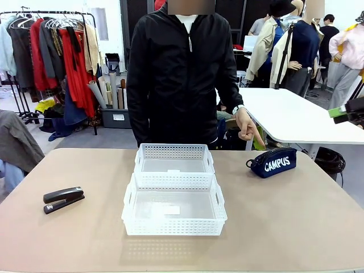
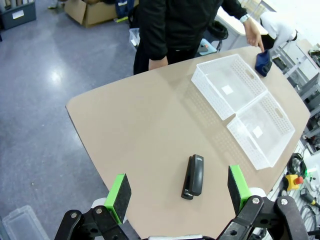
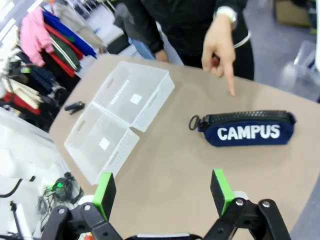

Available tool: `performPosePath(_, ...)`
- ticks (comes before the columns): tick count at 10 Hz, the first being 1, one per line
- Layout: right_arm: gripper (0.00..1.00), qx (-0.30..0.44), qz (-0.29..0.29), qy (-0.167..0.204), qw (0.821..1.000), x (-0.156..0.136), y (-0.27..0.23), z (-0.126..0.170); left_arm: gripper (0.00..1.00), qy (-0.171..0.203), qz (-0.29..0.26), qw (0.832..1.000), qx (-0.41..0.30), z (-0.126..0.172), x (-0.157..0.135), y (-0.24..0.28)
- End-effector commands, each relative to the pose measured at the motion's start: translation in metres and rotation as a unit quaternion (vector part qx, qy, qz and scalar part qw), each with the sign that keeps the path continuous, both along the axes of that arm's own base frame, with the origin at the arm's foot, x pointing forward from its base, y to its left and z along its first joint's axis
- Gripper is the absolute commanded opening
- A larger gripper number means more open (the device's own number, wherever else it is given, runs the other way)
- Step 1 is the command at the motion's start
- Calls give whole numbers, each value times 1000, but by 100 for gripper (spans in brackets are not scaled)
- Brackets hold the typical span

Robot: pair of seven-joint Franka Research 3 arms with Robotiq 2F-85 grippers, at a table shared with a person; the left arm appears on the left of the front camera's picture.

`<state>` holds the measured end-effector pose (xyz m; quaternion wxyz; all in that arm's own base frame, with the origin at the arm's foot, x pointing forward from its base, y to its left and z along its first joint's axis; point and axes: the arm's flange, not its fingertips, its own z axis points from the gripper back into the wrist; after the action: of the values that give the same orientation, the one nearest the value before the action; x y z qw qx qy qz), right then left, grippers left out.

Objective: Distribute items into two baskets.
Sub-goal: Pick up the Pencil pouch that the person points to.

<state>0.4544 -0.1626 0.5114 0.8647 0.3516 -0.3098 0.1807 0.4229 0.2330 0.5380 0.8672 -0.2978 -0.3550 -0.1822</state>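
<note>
Two white lattice baskets stand end to end mid-table, the near basket (image 1: 174,227) and the far basket (image 1: 174,152), both with nothing in them. A black stapler (image 1: 63,199) lies at the table's left. The navy "CAMPUS" pouch (image 1: 273,162) lies at the right, and the person's hand (image 1: 248,126) points a finger down at it. High to the side of the stapler (image 2: 193,176), my left gripper (image 2: 179,192) is open. My right gripper (image 3: 162,192) is open too, hanging high to the right of the pouch (image 3: 244,128). The baskets also appear in both wrist views (image 2: 235,92) (image 3: 117,112).
The person in a black jacket (image 1: 179,74) stands at the far edge behind the baskets. A second white table (image 1: 290,114) stands behind at the right. Bare tabletop (image 1: 284,222) surrounds the baskets on all sides.
</note>
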Motion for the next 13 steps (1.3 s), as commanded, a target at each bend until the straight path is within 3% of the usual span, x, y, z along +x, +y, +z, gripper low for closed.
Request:
performPosePath(1,100,-20,0,57,998,31,7,5,100,-1,2,1000,0,1,0,0)
performPosePath(3,100,-27,-9,115,993,63,22,-6,100,-1,2,1000,0,1,0,0)
performPosePath(7,100,-102,-88,267,954,121,59,-18,100,-1,2,1000,0,1,0,0)
performPosePath(8,100,-111,-132,308,935,135,68,-21,100,-1,2,1000,0,1,0,0)
performPosePath(10,100,-155,-202,355,900,153,83,-30,100,-1,2,1000,0,1,0,0)
performPosePath(11,100,-186,-234,357,885,160,89,-38,100,-1,2,1000,0,1,0,0)
performPosePath(13,100,-183,-271,403,855,177,93,-50,100,-1,2,1000,0,1,0,0)
